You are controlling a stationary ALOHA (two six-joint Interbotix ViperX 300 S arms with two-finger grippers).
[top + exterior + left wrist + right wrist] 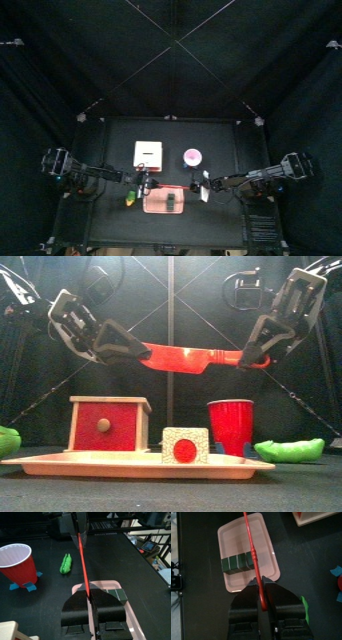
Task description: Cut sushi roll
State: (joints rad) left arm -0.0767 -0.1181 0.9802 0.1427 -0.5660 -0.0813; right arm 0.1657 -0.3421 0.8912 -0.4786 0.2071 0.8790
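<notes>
A red knife (181, 357) hangs level above the tray, held at both ends. My left gripper (139, 353) is shut on its blade end and my right gripper (249, 357) is shut on its handle end. In the wrist views the knife shows edge-on as a thin red line (82, 552) (251, 547) running out from the shut jaws. Below it, the sushi roll (186, 445), dark green outside with a white and red cut face, lies on the pink tray (54, 463). The right wrist view shows the roll (236, 563) just beside the red line.
A wooden box (110, 423) with a red front stands behind the tray on the left, and a red cup (230, 424) behind it on the right. A green and yellow object lies at the far left (7, 441) and a green pea pod at the far right (290, 450) of the table.
</notes>
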